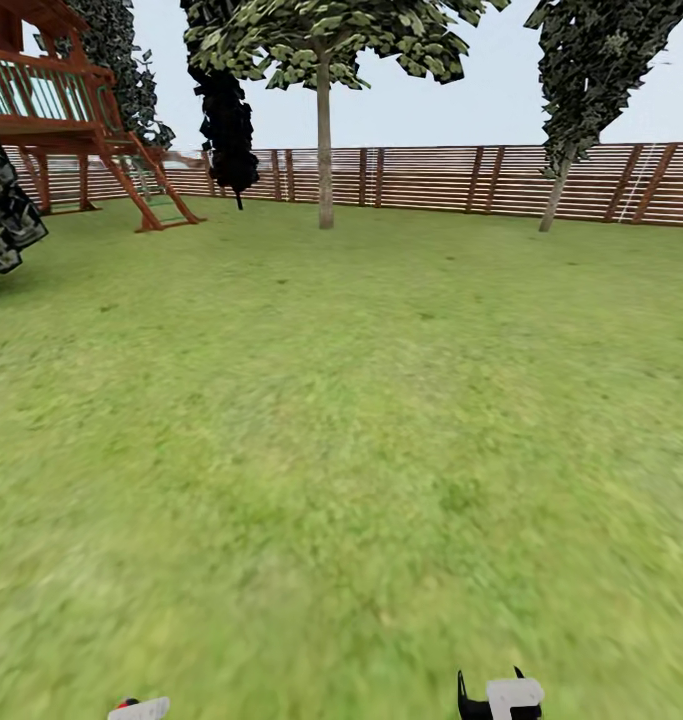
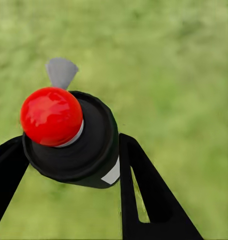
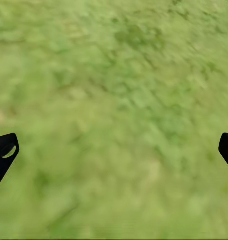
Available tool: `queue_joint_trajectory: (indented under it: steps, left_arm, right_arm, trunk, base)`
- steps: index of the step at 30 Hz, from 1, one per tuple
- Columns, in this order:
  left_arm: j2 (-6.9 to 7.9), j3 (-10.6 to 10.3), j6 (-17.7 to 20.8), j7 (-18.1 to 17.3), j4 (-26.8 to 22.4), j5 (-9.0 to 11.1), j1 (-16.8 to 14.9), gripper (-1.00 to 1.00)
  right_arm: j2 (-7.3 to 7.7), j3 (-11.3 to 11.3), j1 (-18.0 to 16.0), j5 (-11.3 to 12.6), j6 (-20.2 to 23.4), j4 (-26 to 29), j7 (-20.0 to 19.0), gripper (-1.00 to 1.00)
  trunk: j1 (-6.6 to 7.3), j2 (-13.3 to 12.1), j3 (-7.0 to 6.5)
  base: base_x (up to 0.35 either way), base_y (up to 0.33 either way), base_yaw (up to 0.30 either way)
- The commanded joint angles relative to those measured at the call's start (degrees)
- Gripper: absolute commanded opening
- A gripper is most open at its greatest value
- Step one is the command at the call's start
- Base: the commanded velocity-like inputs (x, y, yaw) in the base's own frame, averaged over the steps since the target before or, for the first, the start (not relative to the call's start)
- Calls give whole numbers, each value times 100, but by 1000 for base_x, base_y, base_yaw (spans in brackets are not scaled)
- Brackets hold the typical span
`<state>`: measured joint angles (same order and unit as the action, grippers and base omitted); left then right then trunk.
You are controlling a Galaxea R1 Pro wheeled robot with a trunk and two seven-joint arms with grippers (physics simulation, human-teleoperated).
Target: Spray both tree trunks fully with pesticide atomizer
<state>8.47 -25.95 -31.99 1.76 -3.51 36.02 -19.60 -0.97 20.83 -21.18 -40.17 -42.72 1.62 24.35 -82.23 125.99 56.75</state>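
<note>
The pesticide atomizer [image 2: 68,135] has a black round body, a glossy red ball on top and a grey nozzle. My left gripper [image 2: 73,170] is shut on it, one black finger [image 2: 144,195] on each side of the body, above the grass. In the head view the left gripper [image 1: 139,709] and a red speck of the atomizer peek in at the bottom edge. One tree with a straight pale trunk [image 1: 324,150] stands far ahead by the fence. A second tree with a thin leaning trunk [image 1: 555,198] stands at the far right. My right gripper [image 1: 501,697] is open over bare grass.
Green lawn [image 1: 341,430] stretches ahead to a brown slatted fence [image 1: 461,180]. A wooden playset with a ladder [image 1: 81,120] stands far left. A near-black cypress [image 1: 226,120] rises beside it, and a dark bush [image 1: 3,215] sits at the left edge.
</note>
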Motion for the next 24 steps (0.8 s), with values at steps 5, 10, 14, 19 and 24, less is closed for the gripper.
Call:
queue_joint_trajectory:
  steps: [5, 10, 14, 19, 24]
  left_arm:
    - [-3, 3, 0, 0, 0, 1, 0, -100]
    - [-1, 3, 0, 0, 0, 1, 0, -100]
    - [-6, 3, 0, 0, 0, 1, 0, -100]
    - [2, 3, 0, 0, -5, 4, 0, -100]
    - [-5, 3, 0, 0, -6, 1, 0, -100]
  right_arm:
    - [0, 0, -1, 0, -4, -2, 0, 100]
    - [0, 0, 0, 0, -2, 3, 0, 100]
    - [0, 0, 0, 0, -4, 2, 0, 100]
    - [0, 0, -1, 0, -5, 4, 0, 100]
    - [0, 0, -2, 0, -3, 3, 0, 100]
  trunk:
    - [0, 0, 0]
    - [0, 0, 0]
    - [0, 0, 0]
    - [0, 0, 0]
    - [0, 0, 0]
  base:
    - [339, 0, 0]
    - [339, 0, 0]
    - [339, 0, 0]
    - [339, 0, 0]
    - [340, 0, 0]
